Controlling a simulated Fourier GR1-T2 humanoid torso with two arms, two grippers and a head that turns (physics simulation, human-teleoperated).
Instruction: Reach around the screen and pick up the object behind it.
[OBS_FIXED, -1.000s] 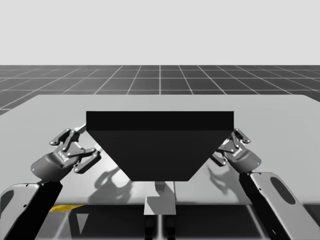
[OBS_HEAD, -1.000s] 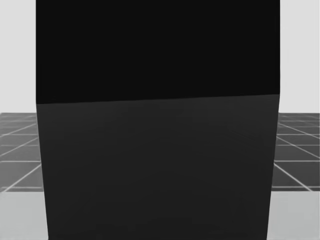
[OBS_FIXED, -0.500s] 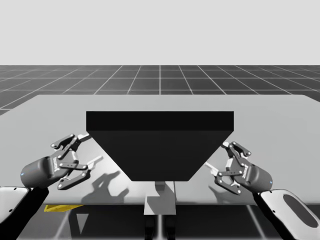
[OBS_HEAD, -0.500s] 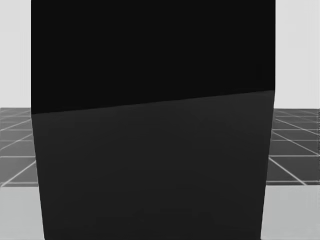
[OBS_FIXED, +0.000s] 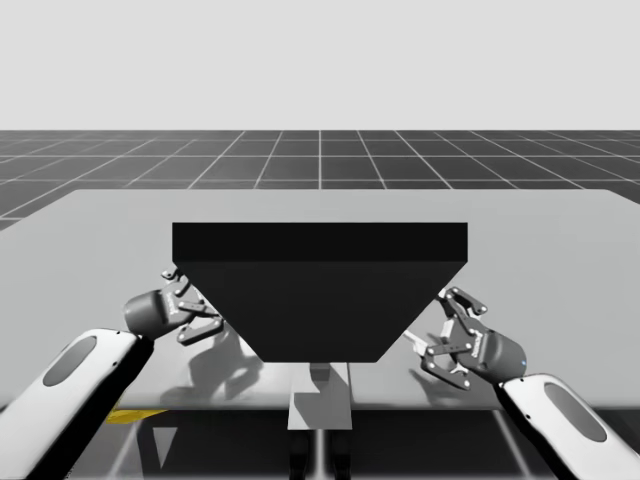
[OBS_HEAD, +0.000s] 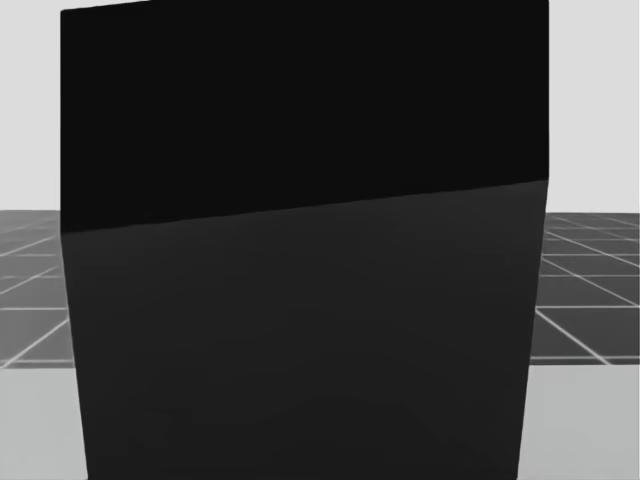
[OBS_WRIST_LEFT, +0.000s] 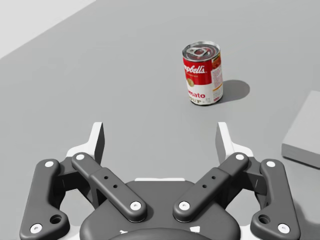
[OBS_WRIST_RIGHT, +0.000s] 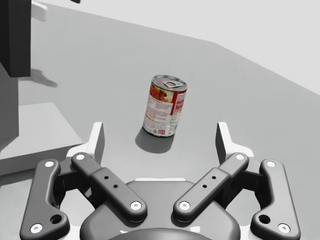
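Grey worktop (OBS_FIXED: 100, 220) runs across the middle of the high view, with a dark grid floor (OBS_FIXED: 320, 160) behind it and a pale blank backdrop above. A black screen (OBS_FIXED: 320, 290) stands in the centre of that frame, wide at its top edge and narrowing towards the lower centre.

My left tool (OBS_FIXED: 195, 305) sits at the screen's lower left, close beside its slanted edge. My right tool (OBS_FIXED: 435, 335) sits at the lower right, a little apart from the opposite edge.

From my head the screen (OBS_HEAD: 300, 250) covers the whole middle of the frame, with strips of grid floor (OBS_HEAD: 590, 300) at the left and right margins.

Along my left tool (OBS_WRIST_LEFT: 160, 142) the fingers are spread wide and released, with nothing between them. A red-and-white can (OBS_WRIST_LEFT: 202, 73) stands upright on the worktop well ahead of it, nearer one finger's side. A low grey slab (OBS_WRIST_LEFT: 305, 135) lies off to that same side.

My right tool (OBS_WRIST_RIGHT: 160, 142) is likewise spread and released, empty. The red-and-white can (OBS_WRIST_RIGHT: 165, 106) stands upright ahead of it, roughly in line with the gap between its fingers. Beside the can lies the low grey slab (OBS_WRIST_RIGHT: 35, 130), with the dark screen (OBS_WRIST_RIGHT: 12, 40) rising by it.
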